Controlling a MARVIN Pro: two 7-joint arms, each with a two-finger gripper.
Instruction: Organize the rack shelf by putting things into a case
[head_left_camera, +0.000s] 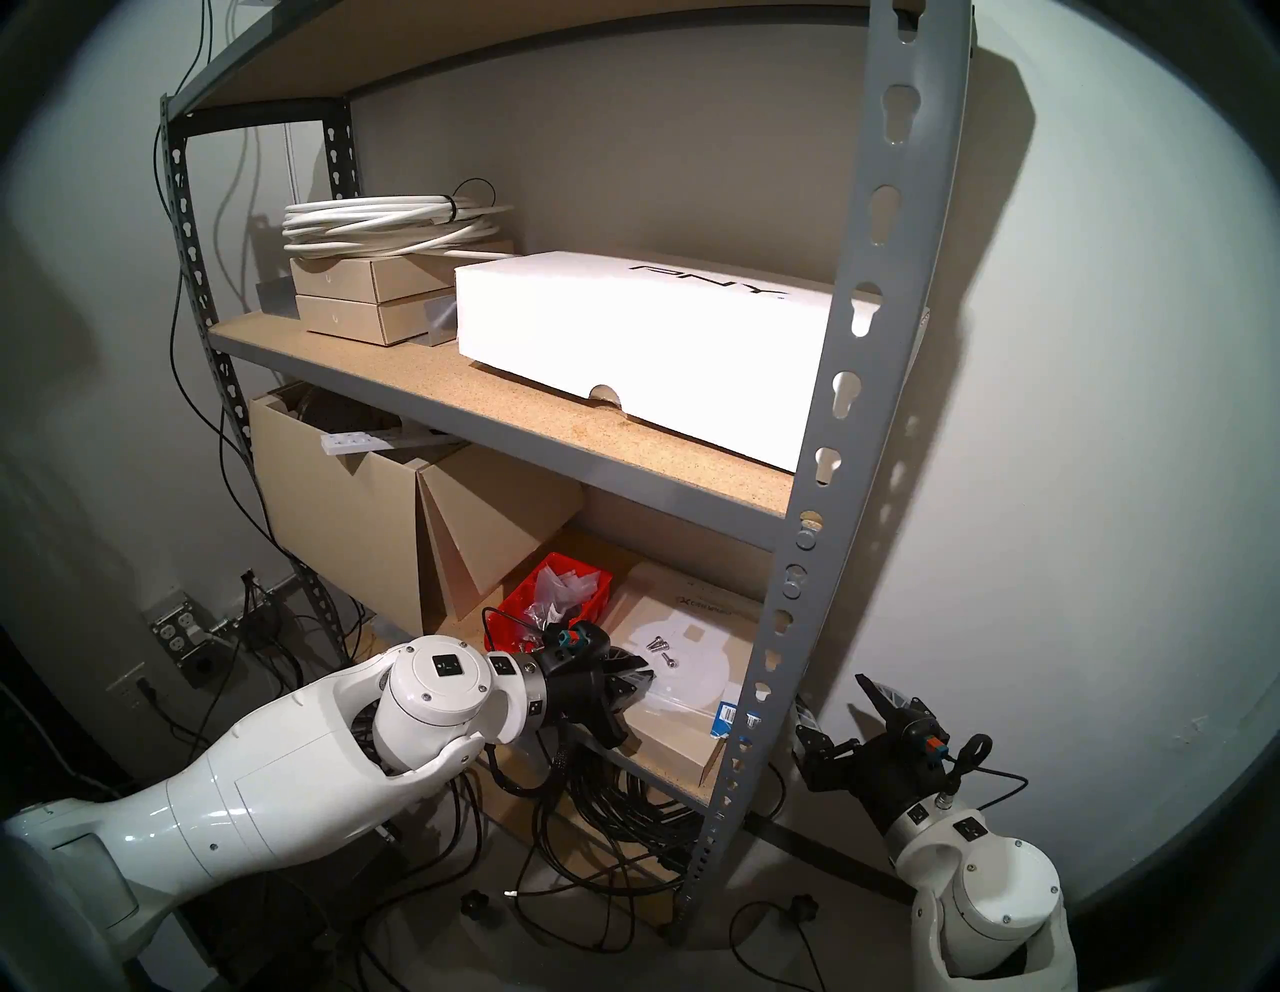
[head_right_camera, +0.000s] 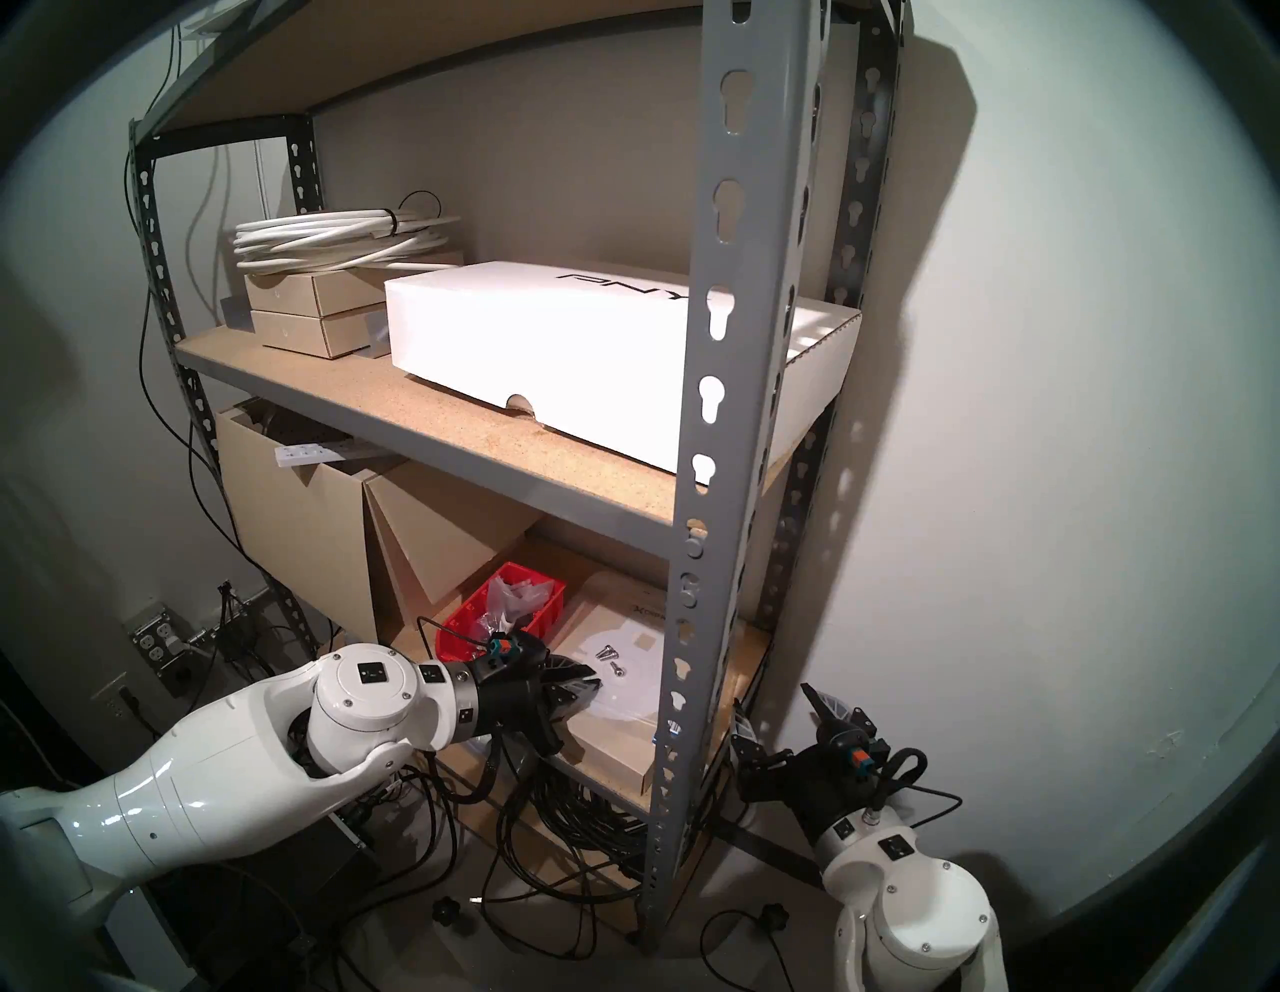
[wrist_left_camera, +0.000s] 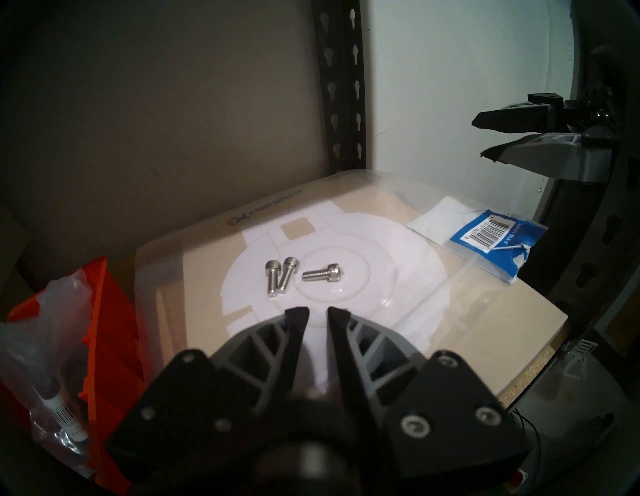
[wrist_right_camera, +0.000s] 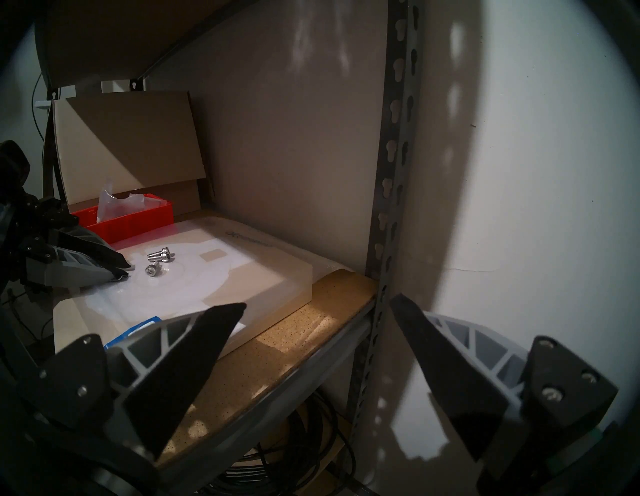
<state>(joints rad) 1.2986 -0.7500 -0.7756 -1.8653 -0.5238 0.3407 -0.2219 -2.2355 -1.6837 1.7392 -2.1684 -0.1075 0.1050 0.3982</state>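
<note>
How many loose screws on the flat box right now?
3. Two screws lie side by side, touching or nearly so; the third lies apart to their right, all on the bagged flat box ahead of the left gripper. None looks hidden.

Dim room, glare on white box (head_left_camera: 623, 332), hard shelf shadows; fisheye vignette (wrist views soft).

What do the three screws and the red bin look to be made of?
The screws: bright silver metal, probably steel, judging by the shiny highlights, threaded shanks and socket heads. The red bin: moulded plastic by its look, with a uniform saturated colour, ribbed side walls and a slightly glossy finish.
</note>
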